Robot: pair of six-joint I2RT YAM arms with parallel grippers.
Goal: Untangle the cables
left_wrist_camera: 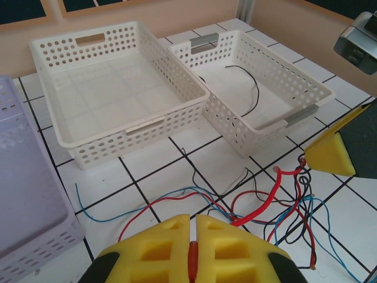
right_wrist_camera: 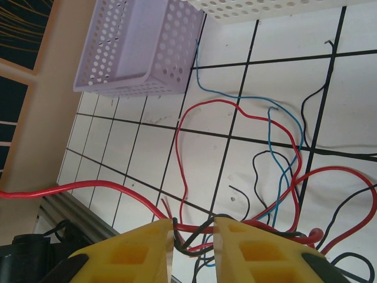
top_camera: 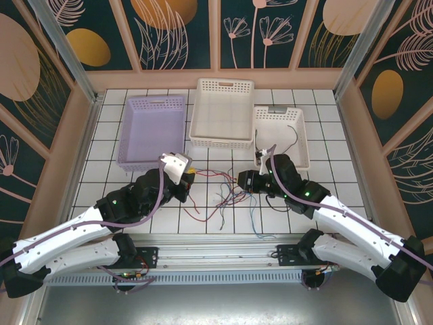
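Note:
The cables (top_camera: 223,196), thin red, blue and black wires, lie tangled on the white tiles between my two grippers. My left gripper (top_camera: 189,177) sits at the tangle's left edge. In the left wrist view its yellow fingers (left_wrist_camera: 193,219) are shut on a thicker red cable (left_wrist_camera: 268,200) that runs off right into the tangle (left_wrist_camera: 294,200). My right gripper (top_camera: 241,180) is at the tangle's right edge. In the right wrist view its jaws (right_wrist_camera: 193,227) stand apart, with a red cable (right_wrist_camera: 88,187) and a black cable crossing the gap. Loose loops (right_wrist_camera: 277,147) spread beyond.
Three baskets stand at the back: a lilac one (top_camera: 123,135) on the left, a large white one (top_camera: 223,141) in the middle, and a small white one (top_camera: 303,142) on the right holding a black cable (left_wrist_camera: 254,88). Wooden walls enclose the table.

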